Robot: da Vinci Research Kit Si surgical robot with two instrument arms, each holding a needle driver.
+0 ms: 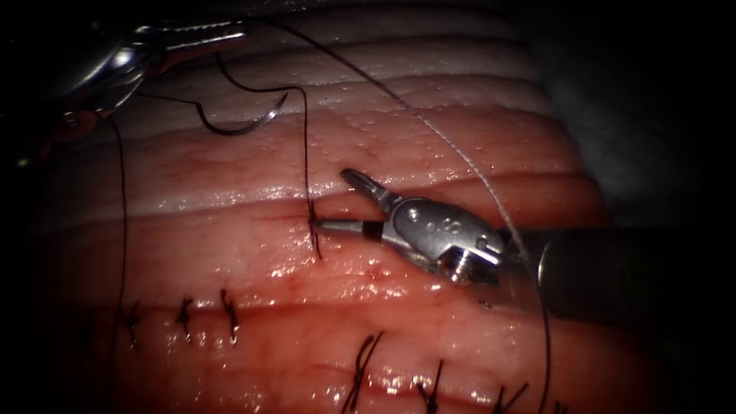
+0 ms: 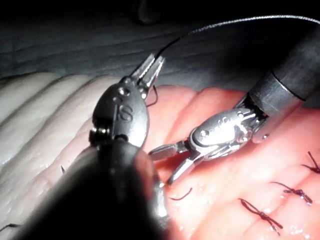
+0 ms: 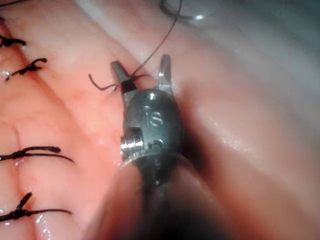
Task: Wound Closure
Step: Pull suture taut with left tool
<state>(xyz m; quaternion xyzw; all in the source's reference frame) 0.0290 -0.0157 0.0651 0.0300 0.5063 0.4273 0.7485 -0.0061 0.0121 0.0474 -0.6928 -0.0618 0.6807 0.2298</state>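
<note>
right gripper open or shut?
Open. In the endoscope view the right gripper has its jaws spread wide beside the thread at the knot; the right wrist view shows the same gap, holding nothing.

Finished stitches and a grey backdrop

In the endoscope view, 3 dark knotted stitches (image 1: 184,314) sit in a row at 7 o'clock. A second row of stitches (image 1: 364,368) runs from 6 to 5 o'clock, with short tails sticking out. A dull grey surface (image 1: 636,115) lies in shadow at 2 o'clock.
</note>
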